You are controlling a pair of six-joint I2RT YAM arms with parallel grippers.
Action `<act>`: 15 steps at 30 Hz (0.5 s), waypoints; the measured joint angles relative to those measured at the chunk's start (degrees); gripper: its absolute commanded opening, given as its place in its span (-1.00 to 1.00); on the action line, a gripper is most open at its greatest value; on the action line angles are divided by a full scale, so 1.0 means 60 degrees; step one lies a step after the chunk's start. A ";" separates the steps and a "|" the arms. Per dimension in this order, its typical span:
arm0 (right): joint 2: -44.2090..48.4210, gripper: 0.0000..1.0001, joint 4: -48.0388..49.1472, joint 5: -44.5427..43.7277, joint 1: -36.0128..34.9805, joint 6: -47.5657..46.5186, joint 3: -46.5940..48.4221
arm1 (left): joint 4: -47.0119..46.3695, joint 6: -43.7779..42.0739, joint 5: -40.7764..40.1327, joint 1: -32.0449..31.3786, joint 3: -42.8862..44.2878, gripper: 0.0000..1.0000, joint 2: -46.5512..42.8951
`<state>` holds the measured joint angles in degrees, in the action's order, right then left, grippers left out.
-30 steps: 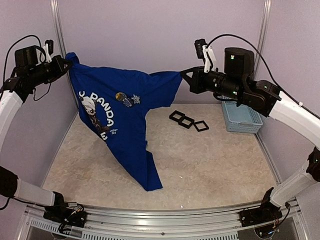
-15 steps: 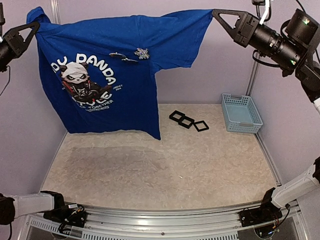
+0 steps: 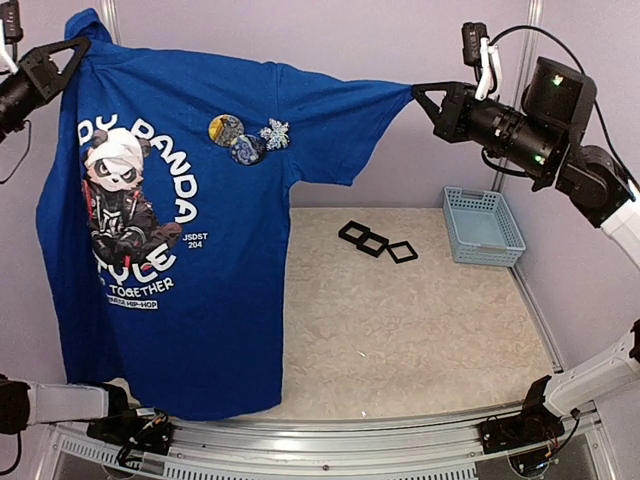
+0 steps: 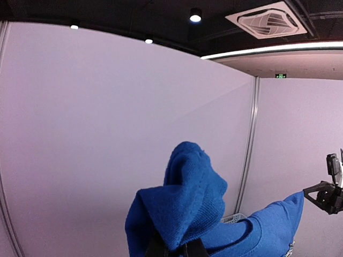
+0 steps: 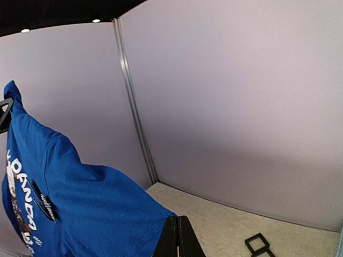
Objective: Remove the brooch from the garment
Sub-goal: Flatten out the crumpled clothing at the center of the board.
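The garment [image 3: 190, 260], a royal-blue T-shirt with a panda print and white lettering, hangs spread between both arms, print toward the top camera. My left gripper [image 3: 82, 42] is shut on one shoulder, where cloth bunches over its fingers [image 4: 187, 249]. My right gripper [image 3: 414, 90] is shut on the sleeve hem [image 5: 161, 222]. On the chest are pinned a silver snowflake brooch [image 3: 275, 133] and two round badges [image 3: 226, 129]. The shirt's lower hem hangs near the table's front left.
Three black square frames [image 3: 375, 242] lie in a row on the speckled table toward the back, also seen in the right wrist view [image 5: 260, 245]. A light-blue basket [image 3: 483, 226] stands at the back right. Lilac walls close in the sides and back.
Both arms lifted the shirt off the table, where it hung crumpled a second ago. Since half a second ago the right gripper has dropped a little and the shirt now hangs longer and flatter.
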<state>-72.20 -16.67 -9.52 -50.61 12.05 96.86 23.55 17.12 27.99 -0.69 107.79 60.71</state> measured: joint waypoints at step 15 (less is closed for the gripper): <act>-0.3945 -1.00 0.1694 -0.1195 0.1894 0.1501 -0.4801 | 0.0375 -0.0943 -0.0750 -0.0259 -0.2809 0.95 0.8411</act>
<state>-95.88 -6.50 -16.69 -39.24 21.06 68.05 25.80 11.46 23.49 -2.24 90.94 111.18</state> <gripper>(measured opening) 0.012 0.855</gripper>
